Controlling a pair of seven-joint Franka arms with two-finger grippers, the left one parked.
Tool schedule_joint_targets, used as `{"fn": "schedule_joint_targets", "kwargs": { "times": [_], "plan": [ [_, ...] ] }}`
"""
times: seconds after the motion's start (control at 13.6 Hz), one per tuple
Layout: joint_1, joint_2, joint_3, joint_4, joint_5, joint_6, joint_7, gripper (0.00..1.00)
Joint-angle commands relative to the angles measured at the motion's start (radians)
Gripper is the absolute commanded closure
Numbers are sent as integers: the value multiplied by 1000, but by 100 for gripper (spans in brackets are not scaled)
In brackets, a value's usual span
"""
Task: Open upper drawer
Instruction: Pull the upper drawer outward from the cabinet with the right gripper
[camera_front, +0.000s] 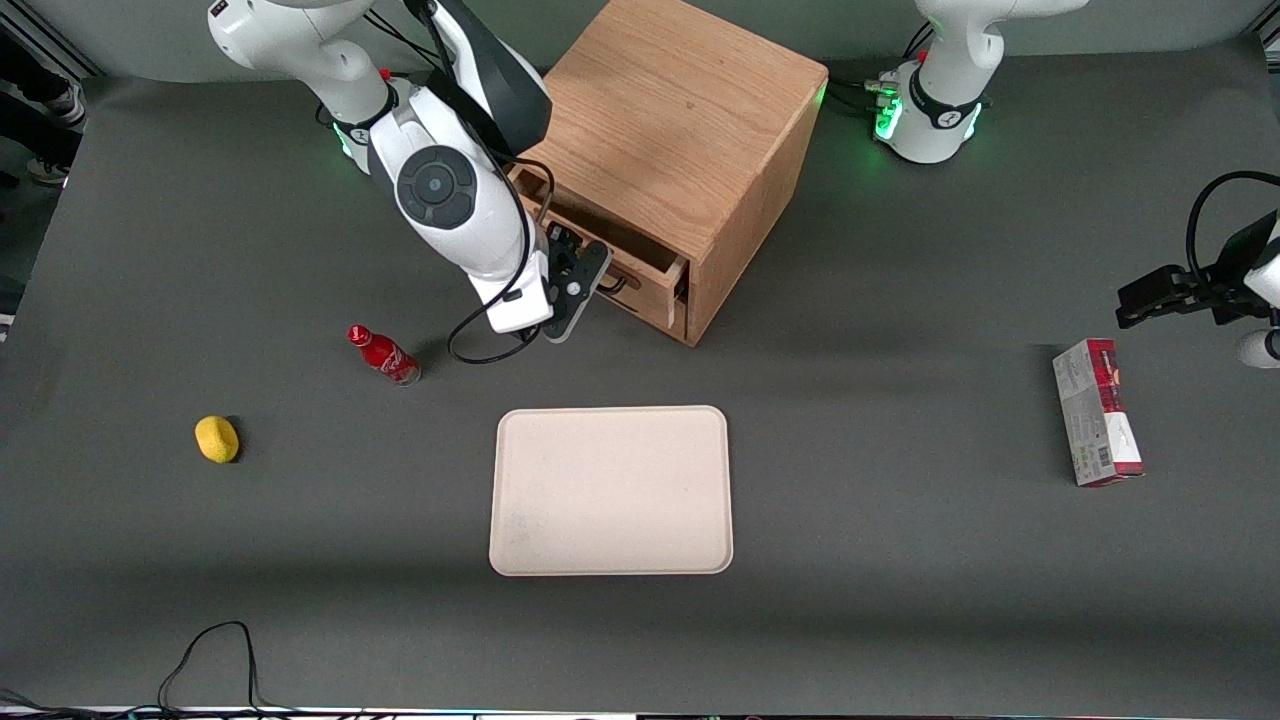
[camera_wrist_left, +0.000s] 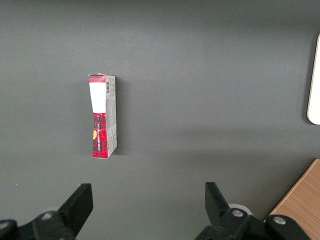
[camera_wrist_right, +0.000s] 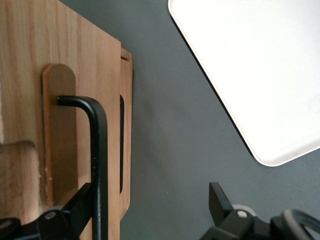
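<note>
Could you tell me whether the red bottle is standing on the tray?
No, the red bottle lies on the table, apart from the tray.

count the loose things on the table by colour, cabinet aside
red: 2, bottle and carton
yellow: 1, lemon-like fruit
cream: 1, tray
total: 4
The gripper is at the upper drawer, open.

The black two-finger gripper sits at the front of the light-oak upper drawer in the wooden cube cabinet. A beige rectangular tray lies nearer the camera.
</note>
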Motion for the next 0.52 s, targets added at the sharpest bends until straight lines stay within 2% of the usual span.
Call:
{"fn": "schedule_joint_targets", "kwargs": {
  "times": [0.0,0.44],
  "plan": [
    [-8,52,0,54,1,-21,-29,0],
    [-45,102,-2,133,-22,-82,-19,0]
  ]
}}
